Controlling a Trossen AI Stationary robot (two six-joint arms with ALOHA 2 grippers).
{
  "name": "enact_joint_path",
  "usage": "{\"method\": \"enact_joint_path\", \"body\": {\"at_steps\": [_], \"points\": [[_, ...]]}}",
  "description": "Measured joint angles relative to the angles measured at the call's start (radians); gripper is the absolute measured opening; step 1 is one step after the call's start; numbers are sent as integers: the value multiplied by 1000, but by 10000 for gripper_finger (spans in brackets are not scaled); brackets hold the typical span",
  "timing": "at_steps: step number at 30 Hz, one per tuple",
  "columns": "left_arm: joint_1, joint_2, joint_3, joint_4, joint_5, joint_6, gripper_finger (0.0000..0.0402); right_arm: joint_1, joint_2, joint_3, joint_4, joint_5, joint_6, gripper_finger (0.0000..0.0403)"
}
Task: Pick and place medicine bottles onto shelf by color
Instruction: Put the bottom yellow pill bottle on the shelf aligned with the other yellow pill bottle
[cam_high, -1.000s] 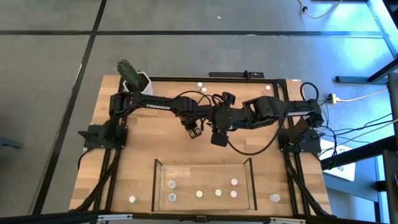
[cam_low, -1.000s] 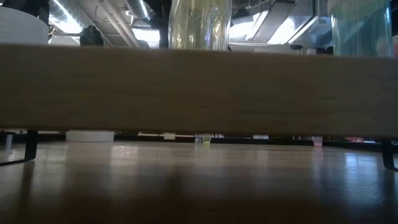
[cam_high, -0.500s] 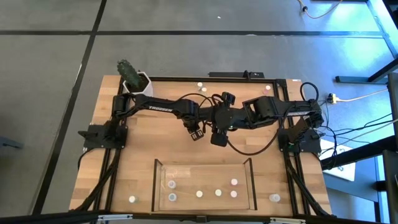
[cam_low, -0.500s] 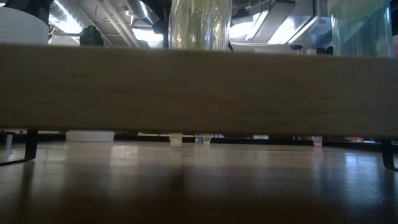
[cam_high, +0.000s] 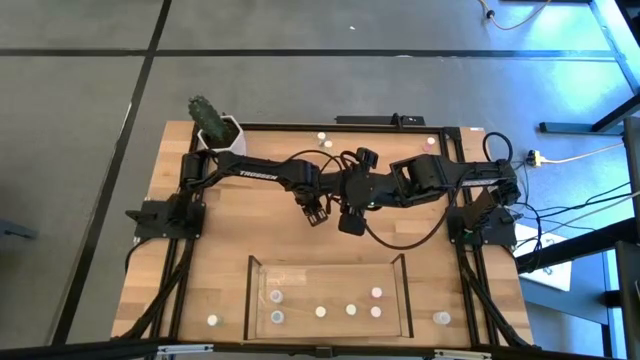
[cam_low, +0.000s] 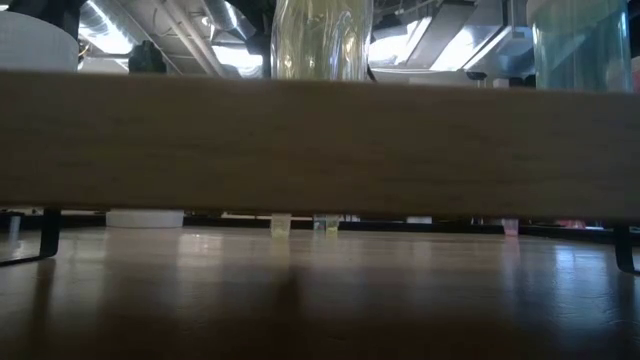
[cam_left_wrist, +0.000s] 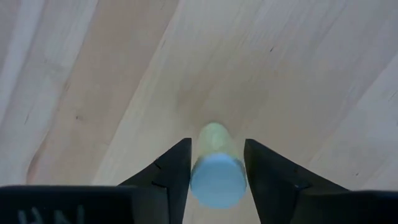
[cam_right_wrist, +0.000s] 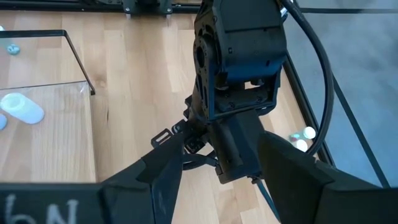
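Note:
A small medicine bottle (cam_left_wrist: 216, 165) with a pale yellowish body and a pale cap stands upright on the bare wood at the table's middle; its base (cam_low: 281, 226) shows in the low view. My left gripper (cam_high: 315, 215) points straight down over it, open, with a finger on either side of the body and a narrow gap on each side (cam_left_wrist: 217, 146). My right gripper (cam_high: 350, 222) hangs open and higher, just right of the left wrist (cam_right_wrist: 221, 149). The shelf (cam_high: 250, 300), a clear-walled tray near the front edge, holds several bottles.
Loose bottles stand at the far edge (cam_high: 322, 136) (cam_high: 430, 143) and at both front corners (cam_high: 212, 321) (cam_high: 441, 318). A white pot with a cactus (cam_high: 222, 130) stands at the far left corner. A black frame (cam_high: 170, 260) runs round the tabletop. Cables trail under the right arm.
The bottle under my left gripper has come down onto the table: a second ago its base did not show in the low view, and it has stood there for the last half second.

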Motion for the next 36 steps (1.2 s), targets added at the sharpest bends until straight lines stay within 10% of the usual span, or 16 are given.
{"method": "enact_joint_path", "body": {"at_steps": [20, 36], "points": [[10, -12, 26, -16, -24, -1, 201, 0, 0, 0, 0, 0, 0, 207], [16, -17, 231, -329, -78, 59, 201, 0, 0, 0, 2, 0, 0, 207]]}}
